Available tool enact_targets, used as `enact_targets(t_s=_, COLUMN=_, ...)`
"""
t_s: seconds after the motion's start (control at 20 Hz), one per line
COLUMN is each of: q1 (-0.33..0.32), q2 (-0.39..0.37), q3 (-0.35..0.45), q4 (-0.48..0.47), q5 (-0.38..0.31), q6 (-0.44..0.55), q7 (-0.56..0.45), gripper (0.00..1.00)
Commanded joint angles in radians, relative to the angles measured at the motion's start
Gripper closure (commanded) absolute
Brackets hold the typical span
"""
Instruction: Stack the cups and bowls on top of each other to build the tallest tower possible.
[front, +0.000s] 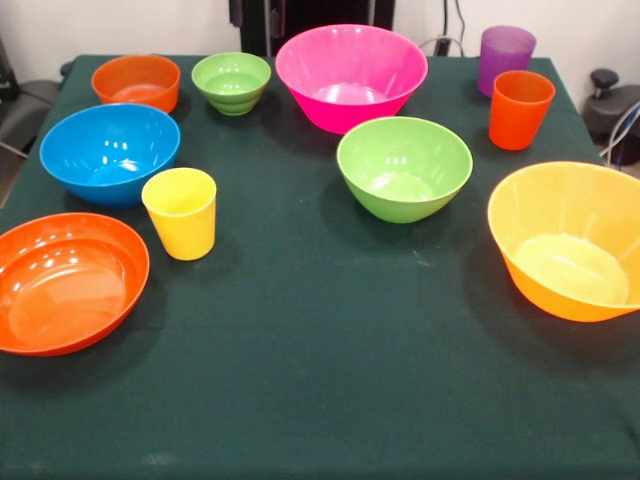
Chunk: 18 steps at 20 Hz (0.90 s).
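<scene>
Nothing stacked yet; every piece sits alone, mouth up, on the dark green tablecloth (330, 380), spread apart so I can reach each one.

Nearest: shallow orange bowl (65, 282) at one edge, large yellow-orange bowl (570, 240) at the other.

Then the yellow cup (181, 212), just beside the blue bowl (110, 152); medium green bowl (404, 167) mid-table.

Farther: orange cup (520, 109), large pink bowl (351, 76), small ribbed green bowl (231, 82), small red-orange bowl (136, 82).

Farthest: purple cup (505, 58).

My claw isn't in view, so I can't tell its state. No tower so far.
</scene>
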Motion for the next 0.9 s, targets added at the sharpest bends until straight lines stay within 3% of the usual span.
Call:
enact_targets(t_s=0.05, q1=-0.009, q2=0.119, q3=0.104, q4=-0.154, q5=-0.064, q6=0.104, q7=-0.028, gripper=0.0)
enact_targets(t_s=0.4, q1=-0.007, q2=0.19, q3=0.108, q4=-0.24, q5=-0.08, q6=0.115, q7=-0.026, gripper=0.0)
enact_targets(t_s=0.75, q1=-0.018, q2=0.185, q3=0.114, q4=-0.301, q5=-0.066, q6=0.211, q7=-0.05, gripper=0.0)
enact_targets(t_s=0.9, q1=-0.02, q2=0.157, q3=0.111, q4=-0.285, q5=-0.069, q6=0.225, q7=-0.046, gripper=0.0)
